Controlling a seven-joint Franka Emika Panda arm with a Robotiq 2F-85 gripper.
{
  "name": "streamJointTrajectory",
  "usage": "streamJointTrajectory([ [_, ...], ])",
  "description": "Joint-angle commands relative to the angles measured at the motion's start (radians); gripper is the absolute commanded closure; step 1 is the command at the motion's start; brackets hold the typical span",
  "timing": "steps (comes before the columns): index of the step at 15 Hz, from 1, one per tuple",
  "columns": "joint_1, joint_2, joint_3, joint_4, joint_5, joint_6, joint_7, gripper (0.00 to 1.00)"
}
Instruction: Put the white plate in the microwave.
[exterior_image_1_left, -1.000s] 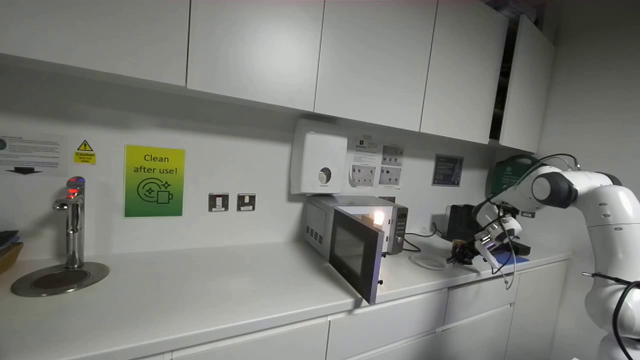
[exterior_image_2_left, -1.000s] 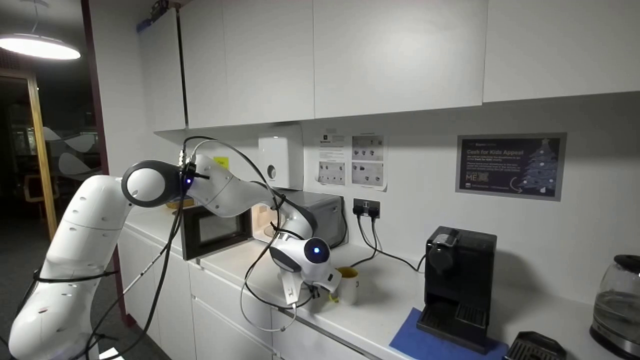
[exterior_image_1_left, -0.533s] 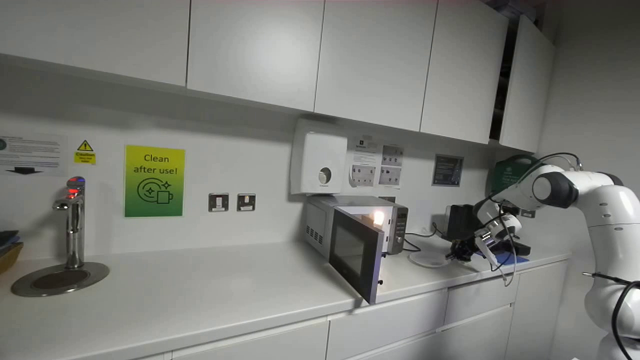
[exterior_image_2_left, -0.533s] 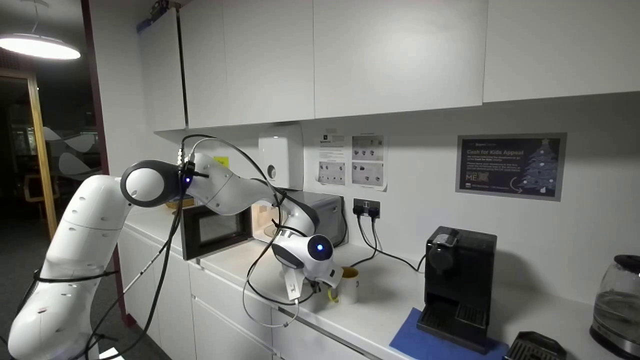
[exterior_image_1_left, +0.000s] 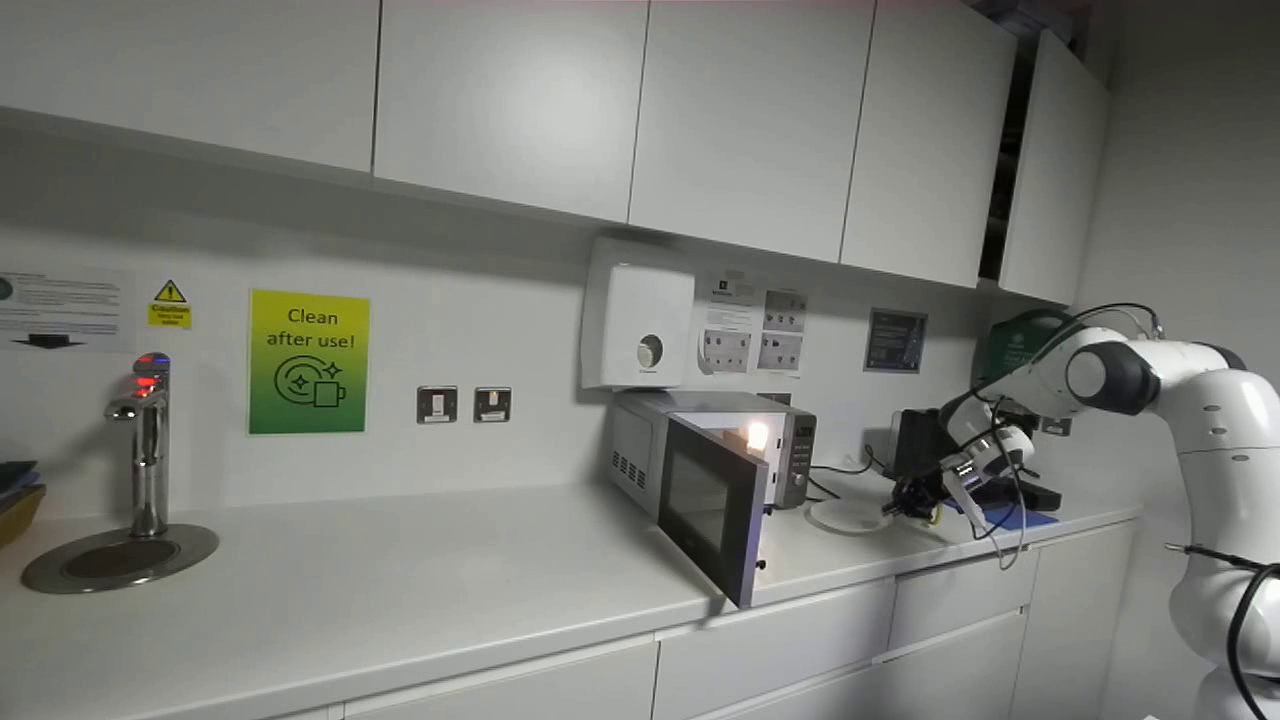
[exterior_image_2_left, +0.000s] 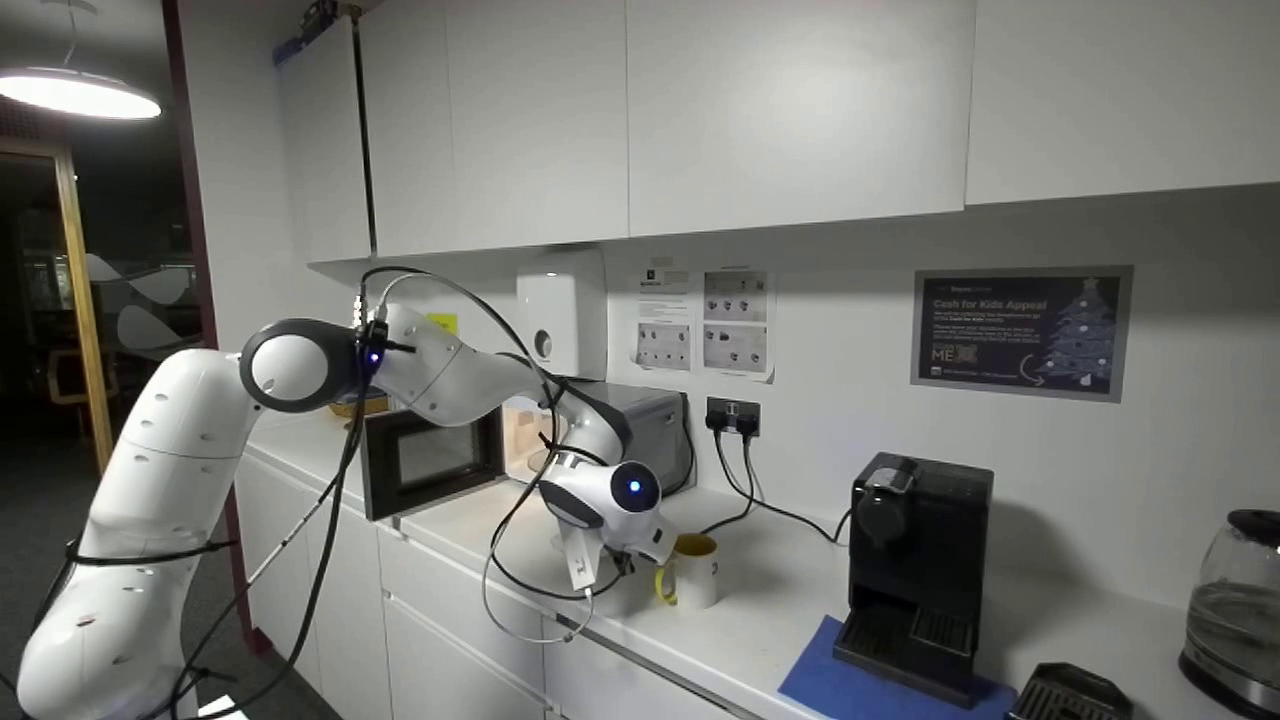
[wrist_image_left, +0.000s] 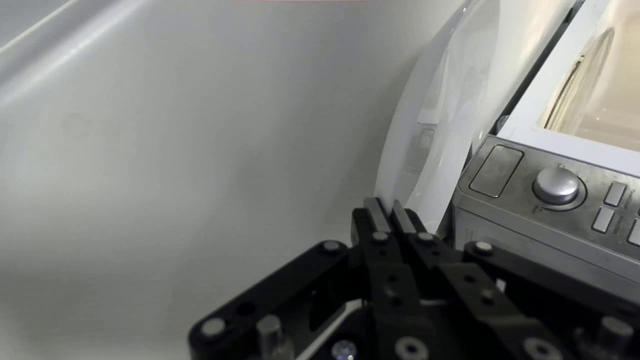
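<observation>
The rim of 1 white plate (exterior_image_1_left: 848, 516) is pinched by 1 gripper (wrist_image_left: 386, 207): in the wrist view the 2 fingers (wrist_image_left: 376, 216) are held nearly together, with the plate's edge clamped between them. In an exterior view the plate is seen near the right end of 1 microwave (exterior_image_1_left: 700, 402), over the worktop (exterior_image_1_left: 480, 570); whether contact is made cannot be told. Only a narrow gap is shown in the wrist view between the plate and the control panel (wrist_image_left: 530, 200), where 1 knob (wrist_image_left: 556, 186) is fitted. The microwave's 1 door (exterior_image_1_left: 705, 500) is swung wide, its free edge carried out to the worktop's near edge, and the lit opening (wrist_image_left: 605, 105) is exposed on its right. A strip of worktop is shown between plate and near edge; a long stretch is shown left of the door, as far as 1 tap (exterior_image_1_left: 150, 460). In an exterior view 1 mug (exterior_image_2_left: 698, 580) is seen just right of the gripper. Well apart to its right, 1 coffee machine (exterior_image_2_left: 915, 560) is set on 1 blue mat (exterior_image_2_left: 815, 660), with 1 glass jug (exterior_image_2_left: 1240, 600) farther right. On the far wall (exterior_image_2_left: 830, 330) 2 plugs (exterior_image_2_left: 717, 421) are held in 1 socket (exterior_image_2_left: 733, 405).
</observation>
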Motion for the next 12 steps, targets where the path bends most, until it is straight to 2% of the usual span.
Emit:
streamJointTrajectory([
  [1,0.012,-0.091,0.016,-0.063,0.031,-0.022,-0.015,0.99],
  [12,0.114,-0.226,0.055,-0.182,0.036,0.000,-0.006,0.99],
])
